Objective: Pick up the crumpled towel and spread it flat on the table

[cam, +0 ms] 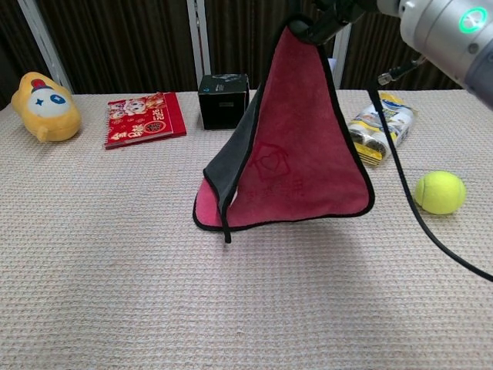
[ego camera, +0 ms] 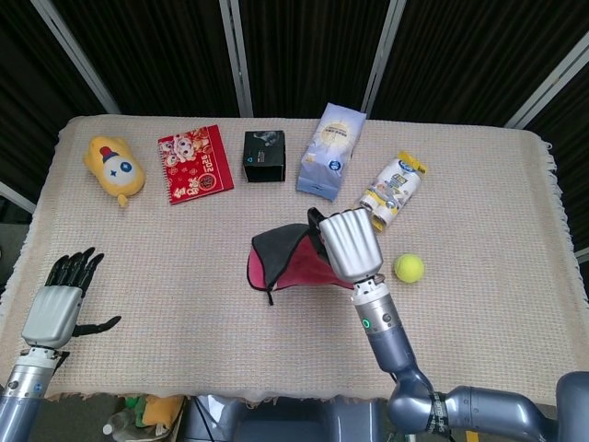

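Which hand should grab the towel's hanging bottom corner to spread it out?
Probably the left hand: it's open and free, while the right hand holds the towel up by its top corner.

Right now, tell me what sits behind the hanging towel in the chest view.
The towel, held by the right hand, covers most of the pale blue bag. The black box shows at its left edge and the yellow snack pack at its right.
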Robot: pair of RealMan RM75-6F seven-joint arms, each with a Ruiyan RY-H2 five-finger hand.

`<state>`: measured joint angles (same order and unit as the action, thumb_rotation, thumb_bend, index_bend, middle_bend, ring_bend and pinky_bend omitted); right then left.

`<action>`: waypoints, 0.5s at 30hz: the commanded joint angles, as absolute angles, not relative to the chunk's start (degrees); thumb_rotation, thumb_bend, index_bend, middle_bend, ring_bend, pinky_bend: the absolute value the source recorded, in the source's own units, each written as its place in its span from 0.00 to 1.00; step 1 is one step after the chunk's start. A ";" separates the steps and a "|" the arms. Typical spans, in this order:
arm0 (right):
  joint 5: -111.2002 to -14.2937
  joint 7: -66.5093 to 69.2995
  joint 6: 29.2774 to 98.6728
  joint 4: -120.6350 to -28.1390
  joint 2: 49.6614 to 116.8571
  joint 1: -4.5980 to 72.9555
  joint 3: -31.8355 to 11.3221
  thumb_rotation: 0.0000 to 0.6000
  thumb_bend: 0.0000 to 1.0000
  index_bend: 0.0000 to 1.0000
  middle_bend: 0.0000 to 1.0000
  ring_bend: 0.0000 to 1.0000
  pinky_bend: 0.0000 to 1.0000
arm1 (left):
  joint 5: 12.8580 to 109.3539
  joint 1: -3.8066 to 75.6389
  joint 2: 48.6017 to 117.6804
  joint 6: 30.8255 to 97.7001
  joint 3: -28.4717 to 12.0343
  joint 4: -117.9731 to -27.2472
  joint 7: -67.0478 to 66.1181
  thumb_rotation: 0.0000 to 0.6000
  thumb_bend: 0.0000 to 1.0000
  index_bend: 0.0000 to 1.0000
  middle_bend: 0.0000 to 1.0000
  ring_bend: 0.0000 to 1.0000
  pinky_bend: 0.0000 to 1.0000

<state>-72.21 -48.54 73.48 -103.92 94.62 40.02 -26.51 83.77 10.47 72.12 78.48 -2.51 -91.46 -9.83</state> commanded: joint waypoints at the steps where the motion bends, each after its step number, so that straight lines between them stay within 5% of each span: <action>1: -70.99 -49.99 73.78 -103.65 95.32 41.36 -27.37 1.00 0.56 0.70 1.00 1.00 0.95 | 83.70 10.74 72.44 78.48 -2.79 -91.22 -9.61 1.00 0.00 0.00 0.01 0.00 0.03; 6: -68.62 -51.93 74.41 -102.83 96.29 43.62 -28.52 1.00 0.56 0.71 1.00 1.00 0.95 | 83.79 11.75 73.50 78.94 -4.16 -91.13 -9.75 1.00 0.03 0.04 0.11 0.08 0.15; 15: -65.57 -53.51 75.25 -99.96 98.04 47.19 -29.83 1.00 0.56 0.71 1.00 1.00 0.95 | 82.61 14.93 77.52 78.41 -7.89 -91.81 -9.76 1.00 0.07 0.11 0.42 0.36 0.37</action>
<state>-65.90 -53.22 75.13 -100.32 97.82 46.79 -29.63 83.00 14.17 77.10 79.10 -7.22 -91.60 -10.00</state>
